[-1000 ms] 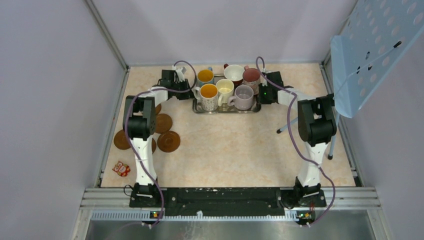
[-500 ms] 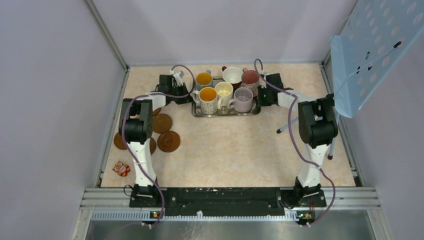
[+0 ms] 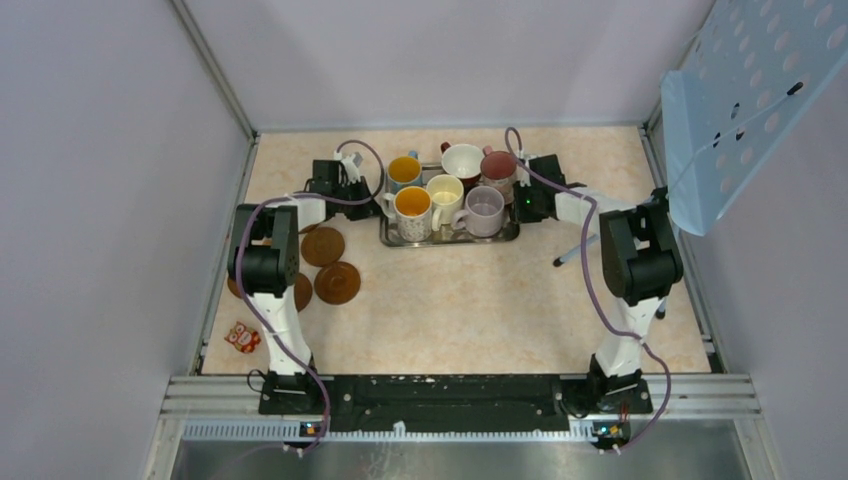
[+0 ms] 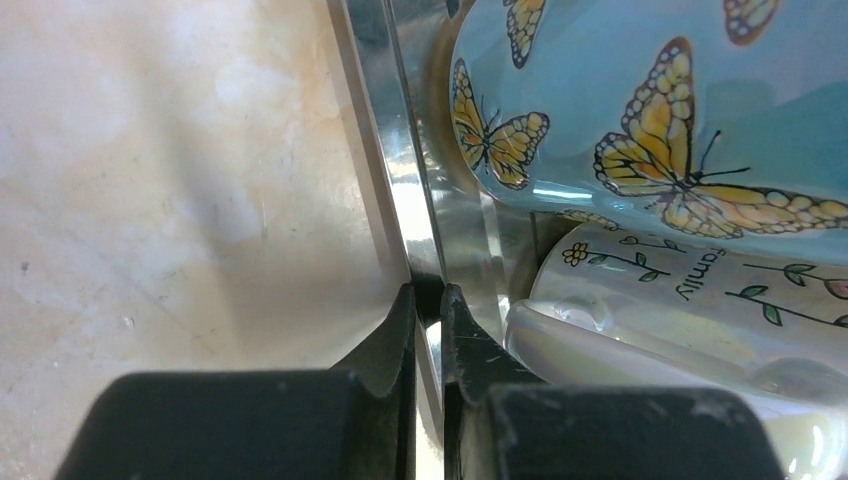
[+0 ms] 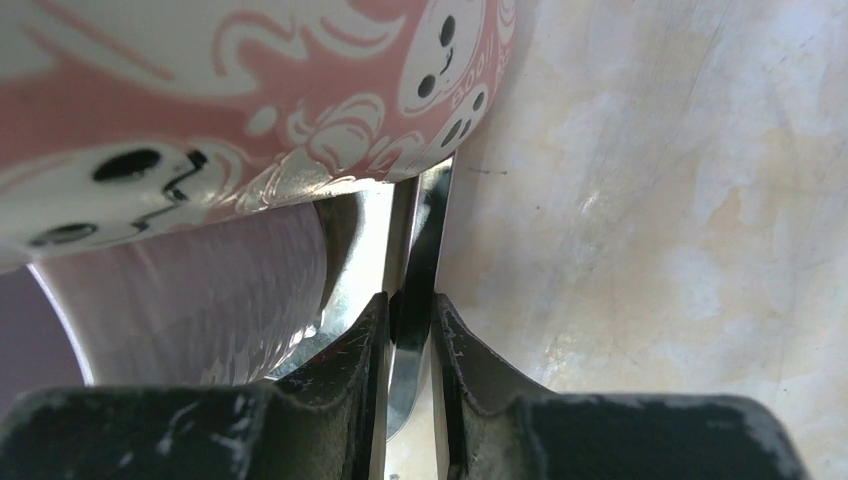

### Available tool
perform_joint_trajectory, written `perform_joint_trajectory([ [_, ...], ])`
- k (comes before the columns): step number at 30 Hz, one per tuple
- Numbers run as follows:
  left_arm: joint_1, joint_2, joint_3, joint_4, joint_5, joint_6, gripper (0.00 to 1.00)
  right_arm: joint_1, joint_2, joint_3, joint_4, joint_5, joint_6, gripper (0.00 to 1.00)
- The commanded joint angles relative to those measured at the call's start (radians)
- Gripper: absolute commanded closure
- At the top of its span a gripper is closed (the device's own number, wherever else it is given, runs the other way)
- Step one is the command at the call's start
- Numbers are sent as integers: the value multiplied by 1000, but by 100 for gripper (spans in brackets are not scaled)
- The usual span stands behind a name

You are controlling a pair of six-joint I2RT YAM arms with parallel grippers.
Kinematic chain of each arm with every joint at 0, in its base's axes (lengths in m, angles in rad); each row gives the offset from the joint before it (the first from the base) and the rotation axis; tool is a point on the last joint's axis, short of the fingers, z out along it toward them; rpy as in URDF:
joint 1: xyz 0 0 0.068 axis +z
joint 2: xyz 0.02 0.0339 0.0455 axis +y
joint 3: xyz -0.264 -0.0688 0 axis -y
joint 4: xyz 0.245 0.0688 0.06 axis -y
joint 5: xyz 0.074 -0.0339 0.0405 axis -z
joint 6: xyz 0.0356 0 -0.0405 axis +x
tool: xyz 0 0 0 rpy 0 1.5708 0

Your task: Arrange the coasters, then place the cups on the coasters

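Tabletop (image 3: 450,300): 6 cups (image 3: 445,190), 1 steel tray (image 3: 450,241)

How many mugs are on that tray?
6, all on the tray: blue mug, red mug and pink mug behind; patterned mug, cream mug and lilac mug in front. None seems hidden.

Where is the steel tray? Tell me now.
In the top view the tray sits far and central, carrying six mugs, left jaws and right jaws shut on its short rims; the coasters lie to its near left.
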Motion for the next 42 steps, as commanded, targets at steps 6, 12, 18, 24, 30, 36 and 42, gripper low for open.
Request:
perform_joint_trajectory([
  [6, 24, -21, -58, -248, -9, 19, 87, 49, -29, -26, -217, -67, 7, 92],
  [12, 44, -90, -33, -275, -56, 37, 72, 11, -73, 38, -242, -44, 14, 82],
  [18, 76, -120, 19, -317, -70, 47, 52, 10, -105, 93, -263, -41, 8, 63],
  [24, 140, -176, 52, -369, -67, 69, 39, 10, -143, 123, -281, -42, -5, 51],
  [30, 170, -284, 77, -440, -95, 158, 20, 34, -233, 122, -321, -111, -84, 44],
  [36, 188, -410, 86, -526, -118, 280, 1, 85, -371, 77, -364, -137, -209, 35],
  [42, 193, -520, 89, -594, -145, 382, 1, 126, -554, -50, -414, -179, -350, 31],
])
